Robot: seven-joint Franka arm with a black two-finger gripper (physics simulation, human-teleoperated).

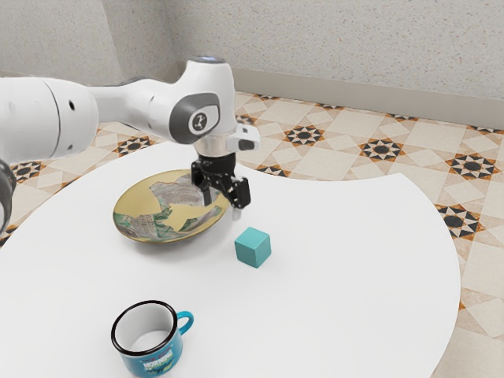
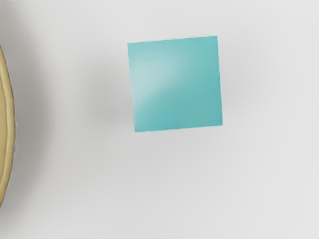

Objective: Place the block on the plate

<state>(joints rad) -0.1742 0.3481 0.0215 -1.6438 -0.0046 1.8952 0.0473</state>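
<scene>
1. Down on the white table (image 1: 339,260), resting on one face: the teal block (image 1: 253,247), well below the gripper (image 1: 222,205) and apart from it.
2. Raised over the tabletop, with jaws spread apart, a gap open from one to the other.
3. In the exterior view, lower than both fingertips and off toward the exterior view's right; nearer in that picture to the right-hand jaw than to the left-hand one, yet touching neither.
4. In the wrist view, under the hand: the block's square top face, slightly turned, with a pale sheen across part of it. Hard to tell whether squarely in line with the gap.
5. Just beside the block, toward the exterior view's left: the plate (image 1: 138,201), patterned in gold, grey and green. A strip of white tabletop between the two.
6. Nearer the exterior camera, apart from block and plate: an upright blue mug (image 1: 153,364), black-rimmed and white inside, with its handle (image 1: 190,321) toward the exterior view's right.
</scene>
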